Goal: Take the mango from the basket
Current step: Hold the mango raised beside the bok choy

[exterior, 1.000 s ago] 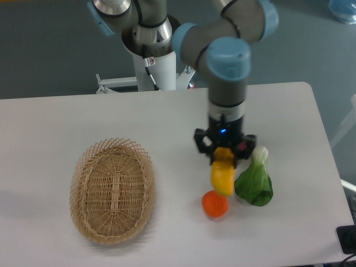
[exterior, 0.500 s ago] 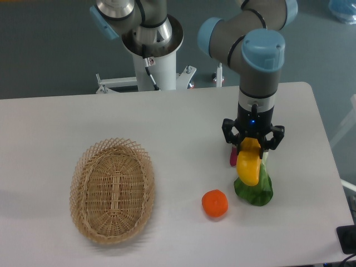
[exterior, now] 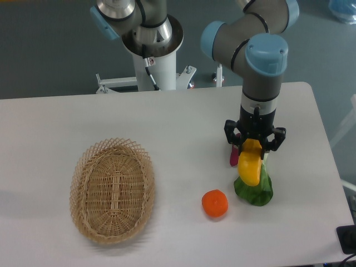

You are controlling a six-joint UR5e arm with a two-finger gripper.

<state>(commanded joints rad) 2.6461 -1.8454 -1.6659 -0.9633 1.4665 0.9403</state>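
Over the white table (exterior: 83,117) we see our gripper (exterior: 255,143) clamped on the mango (exterior: 250,166), well right of the wicker basket (exterior: 112,191); no writing is legible.

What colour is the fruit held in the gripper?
Yellow-orange: the mango, hanging from the gripper, shows clearly in the fixed camera view.

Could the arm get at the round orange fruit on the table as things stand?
Probably not right away: the end effector is shut on the mango, held over the leafy green vegetable. The orange fruit itself lies uncovered on the table.
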